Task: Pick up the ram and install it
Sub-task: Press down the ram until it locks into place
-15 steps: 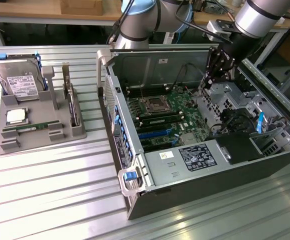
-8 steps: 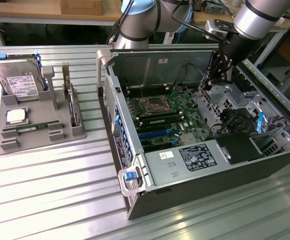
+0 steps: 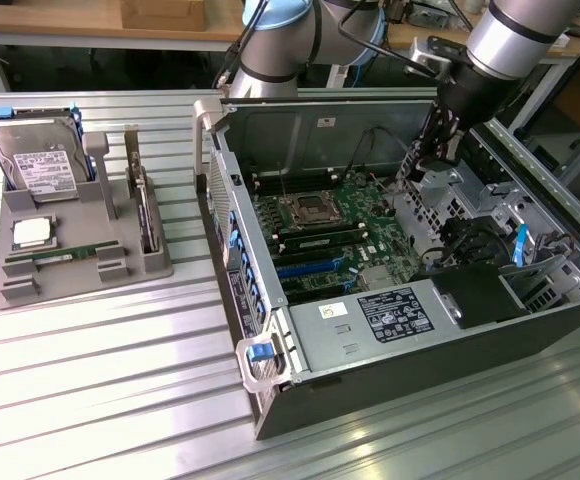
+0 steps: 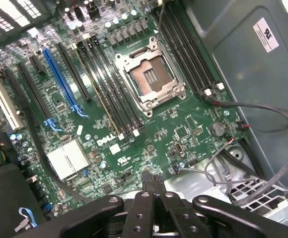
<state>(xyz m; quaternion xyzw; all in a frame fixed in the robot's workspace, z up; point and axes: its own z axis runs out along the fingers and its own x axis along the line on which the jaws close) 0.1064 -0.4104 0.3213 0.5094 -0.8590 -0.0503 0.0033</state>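
Observation:
The ram (image 3: pixel 66 256), a thin green stick, lies flat in the front part of the grey tray (image 3: pixel 10 290) at the exterior view's left. My gripper (image 3: pixel 417 168) hangs far from it, inside the open computer case (image 3: pixel 370 390) over the motherboard's back right part. In the wrist view the gripper (image 4: pixel 153 182) is shut, its black fingers (image 4: pixel 147 184) pressed together with nothing between them, above the green motherboard (image 4: pixel 183 124). The long black memory slots (image 4: pixel 111 96) run beside the open processor socket (image 4: pixel 151 79).
The tray also holds a silver hard drive (image 3: pixel 38 160) standing at its back and a square silver processor chip (image 3: pixel 32 233). Inside the case, loose black cables (image 4: pixel 263 106) run near the gripper, and a blue slot (image 4: pixel 59 79) and a metal drive cage (image 3: pixel 470 215) stand nearby.

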